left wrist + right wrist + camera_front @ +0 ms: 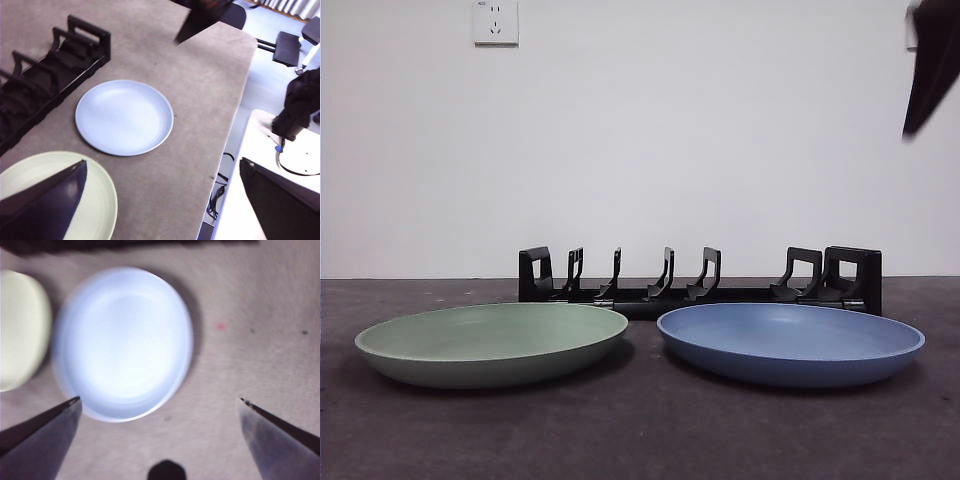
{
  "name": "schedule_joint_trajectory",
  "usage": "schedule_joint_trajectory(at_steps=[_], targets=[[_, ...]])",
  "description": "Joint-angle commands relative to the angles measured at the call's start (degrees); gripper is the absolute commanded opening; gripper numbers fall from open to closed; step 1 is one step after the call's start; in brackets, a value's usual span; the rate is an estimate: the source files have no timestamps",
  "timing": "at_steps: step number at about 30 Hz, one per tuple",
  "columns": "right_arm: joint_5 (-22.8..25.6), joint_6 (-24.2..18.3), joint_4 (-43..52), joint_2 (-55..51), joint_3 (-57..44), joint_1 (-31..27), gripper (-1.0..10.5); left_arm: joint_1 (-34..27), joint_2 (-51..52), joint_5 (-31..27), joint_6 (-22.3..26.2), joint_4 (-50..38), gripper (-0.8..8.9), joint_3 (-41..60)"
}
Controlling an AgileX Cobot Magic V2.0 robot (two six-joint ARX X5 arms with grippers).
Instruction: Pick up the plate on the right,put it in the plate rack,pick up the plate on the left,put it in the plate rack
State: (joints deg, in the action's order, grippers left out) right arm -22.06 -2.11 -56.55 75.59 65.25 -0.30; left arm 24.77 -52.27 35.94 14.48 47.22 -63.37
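A blue plate [790, 343] lies on the right of the table and a green plate [492, 342] on the left. Behind them stands the black plate rack [700, 282], with no plate in it. My right gripper [159, 401] hovers open high above the blue plate [122, 342], nothing between its fingers; in the front view it shows as a dark tip [930, 70] at the top right. My left gripper [162, 165] is open and held high over the green plate [60, 195], with the blue plate [124, 116] and the rack [45, 75] beyond it.
The brown table top ends in a rounded edge [235, 115] on the blue plate's side. Past that edge is floor with a white surface and dark equipment [300, 107]. A white wall with a socket [495, 22] stands behind the rack.
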Motion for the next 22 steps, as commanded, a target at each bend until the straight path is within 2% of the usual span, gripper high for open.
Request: schedule_joint_trajectory(at_steps=[1, 6, 12, 14, 18, 22], targets=[[1.9, 0.39, 1.36, 5.38, 0.15, 1.36, 5.6, 1.29, -1.14, -0.11, 2.36, -0.44, 7.4, -0.59], [3.13, 0.46, 5.99, 13.62, 0.15, 4.92, 5.6, 3.08, -2.89, -3.23, 3.23, -0.17, 7.4, -0.61], [9.09, 1.97, 11.13, 19.71, 0.15, 8.31, 5.6, 3.82, -4.2, -3.41, 3.74, -0.09, 7.4, -0.61], [9.29, 2.19, 12.44, 21.11, 0.15, 8.59, 5.6, 3.85, -4.33, -3.41, 3.76, -0.09, 7.4, -0.61], [9.25, 3.04, 14.19, 23.15, 0.15, 8.61, 4.6, 3.82, -4.33, -3.45, 3.76, -0.11, 7.4, -0.61], [9.27, 3.43, 14.69, 24.65, 0.15, 8.61, 4.6, 3.85, -4.33, -4.46, 3.8, -0.15, 7.4, -0.61]])
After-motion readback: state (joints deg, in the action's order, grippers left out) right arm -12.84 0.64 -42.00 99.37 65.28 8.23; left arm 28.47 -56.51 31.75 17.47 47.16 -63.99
